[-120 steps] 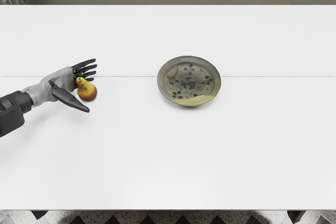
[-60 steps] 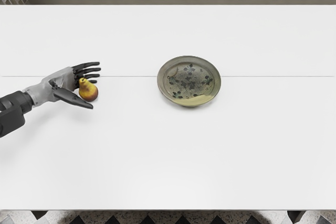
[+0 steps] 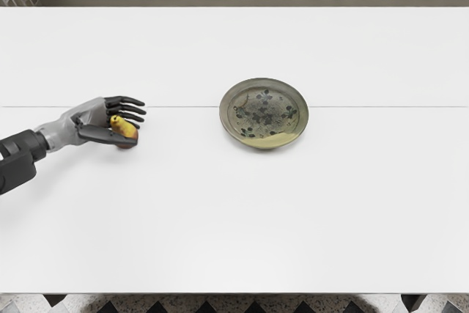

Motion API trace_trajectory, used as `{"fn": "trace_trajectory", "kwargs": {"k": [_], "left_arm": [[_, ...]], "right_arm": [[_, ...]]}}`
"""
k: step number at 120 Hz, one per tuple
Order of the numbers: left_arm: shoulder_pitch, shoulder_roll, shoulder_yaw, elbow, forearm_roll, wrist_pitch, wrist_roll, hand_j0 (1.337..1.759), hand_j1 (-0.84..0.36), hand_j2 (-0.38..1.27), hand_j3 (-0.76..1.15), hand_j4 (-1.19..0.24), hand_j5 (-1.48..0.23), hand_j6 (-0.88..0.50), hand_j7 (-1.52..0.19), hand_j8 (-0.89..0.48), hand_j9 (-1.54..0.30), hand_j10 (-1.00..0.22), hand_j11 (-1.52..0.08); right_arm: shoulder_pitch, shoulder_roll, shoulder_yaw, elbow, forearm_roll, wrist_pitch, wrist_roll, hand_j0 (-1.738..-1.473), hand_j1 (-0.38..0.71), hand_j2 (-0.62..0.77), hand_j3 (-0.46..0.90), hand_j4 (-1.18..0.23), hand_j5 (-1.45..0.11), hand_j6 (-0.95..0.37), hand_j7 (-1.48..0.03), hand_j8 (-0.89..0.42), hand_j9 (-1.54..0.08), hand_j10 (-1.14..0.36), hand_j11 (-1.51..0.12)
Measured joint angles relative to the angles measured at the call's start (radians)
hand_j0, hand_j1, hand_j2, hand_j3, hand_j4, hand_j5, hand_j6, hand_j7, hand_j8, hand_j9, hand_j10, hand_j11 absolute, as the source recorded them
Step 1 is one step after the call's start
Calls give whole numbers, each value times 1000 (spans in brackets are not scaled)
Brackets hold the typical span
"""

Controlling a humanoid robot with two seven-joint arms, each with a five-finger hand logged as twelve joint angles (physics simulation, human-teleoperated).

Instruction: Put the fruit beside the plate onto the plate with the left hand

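Reaching in from the left edge of the surface (image 3: 234, 218), the left hand (image 3: 99, 119) is closing on the pear (image 3: 121, 125), fingers stretched out behind it and thumb across its front. The patterned plate (image 3: 226, 111) sits well apart, near the surface's middle.

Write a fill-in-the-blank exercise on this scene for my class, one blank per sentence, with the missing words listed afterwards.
1. The pear is about to be grasped by the robot's ____ hand, fingers stretched out behind it.
2. In the picture, the plate lies to the ____ of the pear.
3. At this moment the plate holds ____ fruit.
4. The table top is ____ in colour.

Missing words: left; right; no; white.
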Motion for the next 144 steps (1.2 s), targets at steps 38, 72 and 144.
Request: {"fn": "trace_trajectory", "kwargs": {"k": [38,72,144], "left_arm": [[3,0,5,-13,25,-2,-6,1657,-447,115,0,-677,-879,-677,-879,-602,-884,-396,-894],[4,1,16,-32,23,-14,-6,1653,-446,63,0,-771,-1158,-756,-1142,-461,-1132,-285,-1094],[-35,17,21,-46,-34,8,-40,1654,-512,133,-1,-858,-1143,-692,-1137,-456,-1130,-237,-1157]], "right_arm": [[0,0,0,0,0,0,0,-1658,-314,-6,0,-30,-38,-30,-38,-30,-38,-30,-38],[0,0,0,0,0,0,0,-1658,-314,-6,0,-30,-38,-30,-38,-30,-38,-29,-38],[0,0,0,0,0,0,0,-1658,-314,-5,0,-29,-38,-30,-38,-29,-38,-29,-38]]}}
